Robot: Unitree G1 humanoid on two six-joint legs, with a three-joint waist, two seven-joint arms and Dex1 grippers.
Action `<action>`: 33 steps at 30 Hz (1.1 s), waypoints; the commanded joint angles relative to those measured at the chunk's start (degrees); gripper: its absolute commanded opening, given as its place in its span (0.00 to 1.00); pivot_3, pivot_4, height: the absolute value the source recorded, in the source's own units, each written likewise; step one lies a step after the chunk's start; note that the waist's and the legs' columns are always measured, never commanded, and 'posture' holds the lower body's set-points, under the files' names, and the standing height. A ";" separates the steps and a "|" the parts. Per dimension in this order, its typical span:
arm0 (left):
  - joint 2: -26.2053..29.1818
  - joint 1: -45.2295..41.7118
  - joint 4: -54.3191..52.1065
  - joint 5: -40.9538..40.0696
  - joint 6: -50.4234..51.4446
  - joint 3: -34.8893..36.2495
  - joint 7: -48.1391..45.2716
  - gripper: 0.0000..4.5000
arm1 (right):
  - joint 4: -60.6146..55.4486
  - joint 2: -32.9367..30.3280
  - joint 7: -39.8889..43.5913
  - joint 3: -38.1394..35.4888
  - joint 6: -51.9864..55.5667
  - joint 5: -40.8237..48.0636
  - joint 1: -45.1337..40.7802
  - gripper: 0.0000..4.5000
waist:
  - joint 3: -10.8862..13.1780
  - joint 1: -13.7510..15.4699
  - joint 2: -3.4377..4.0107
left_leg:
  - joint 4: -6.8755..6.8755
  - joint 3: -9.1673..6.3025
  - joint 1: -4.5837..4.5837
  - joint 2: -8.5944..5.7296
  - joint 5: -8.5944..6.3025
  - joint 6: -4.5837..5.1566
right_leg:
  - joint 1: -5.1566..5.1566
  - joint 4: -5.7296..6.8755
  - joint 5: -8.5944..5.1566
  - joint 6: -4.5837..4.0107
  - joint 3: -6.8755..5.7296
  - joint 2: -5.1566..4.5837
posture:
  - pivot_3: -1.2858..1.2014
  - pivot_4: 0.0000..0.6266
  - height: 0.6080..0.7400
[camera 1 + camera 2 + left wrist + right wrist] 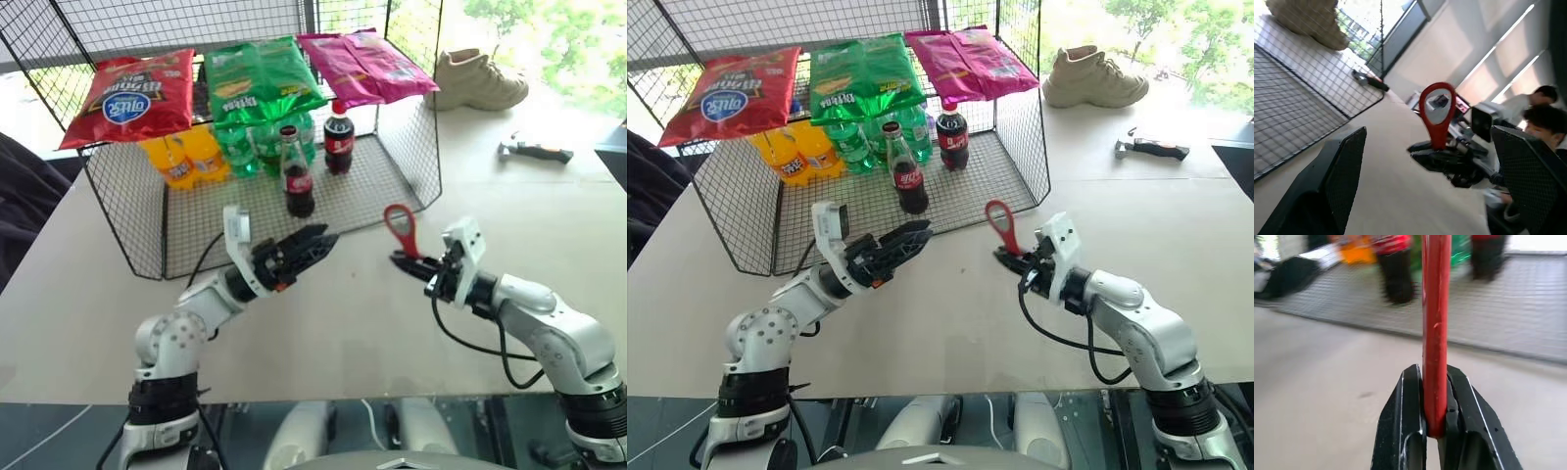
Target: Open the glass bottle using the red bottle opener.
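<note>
The glass bottle (298,176) stands upright at the front of the wire basket (196,230), dark liquid inside and a red label on it. My left gripper (321,241) hovers open just in front of and below the bottle, with nothing between its fingers (1347,166). My right gripper (407,262) is shut on the handle of the red bottle opener (400,227), whose ring head points up. The opener (1436,333) stands edge-on between the shut right fingers (1405,431). It is held to the right of the bottle, outside the basket. In the left wrist view the opener (1437,110) shows across the table.
A plastic cola bottle (339,139), green bottles (245,147) and orange bottles (181,157) stand behind the glass bottle. Snack bags (257,83) lie on the basket's top. A shoe (480,80) and a hammer-like tool (534,150) lie at the far right. People (1542,112) sit beyond the table.
</note>
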 commanded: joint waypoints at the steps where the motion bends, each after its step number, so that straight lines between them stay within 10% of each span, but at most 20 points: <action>1: -1.43 0.25 -1.60 6.62 -8.83 -0.16 2.54 0.93 | 2.46 -0.02 -3.56 -0.04 -14.05 -10.94 -1.47 0.00 | 0.00 0.22 0.00 | 0.00 0.00 0.00 0.00 0.00 0.00 | 0.00 0.00 0.00 0.00 0.00 0.00 | 0.52 0.24 0.94; 13: -1.65 -5.30 9.22 29.00 -34.53 -1.30 9.65 0.93 | 9.39 1.69 -8.53 -0.57 -30.63 -25.01 -0.91 0.00 | 0.00 1.03 0.00 | -0.02 0.04 0.03 0.01 0.00 0.00 | 0.01 0.01 0.01 -0.02 0.04 0.06 | 0.52 0.24 0.94; 33: -0.83 -22.53 38.15 38.00 -49.67 -4.47 8.36 0.93 | 3.96 7.26 -11.43 -0.97 -28.46 -27.85 -1.28 0.00 | 0.00 0.83 0.00 | 0.08 0.04 0.03 -0.01 0.00 0.00 | -0.02 0.14 0.02 -0.02 0.04 0.13 | 0.52 0.24 0.94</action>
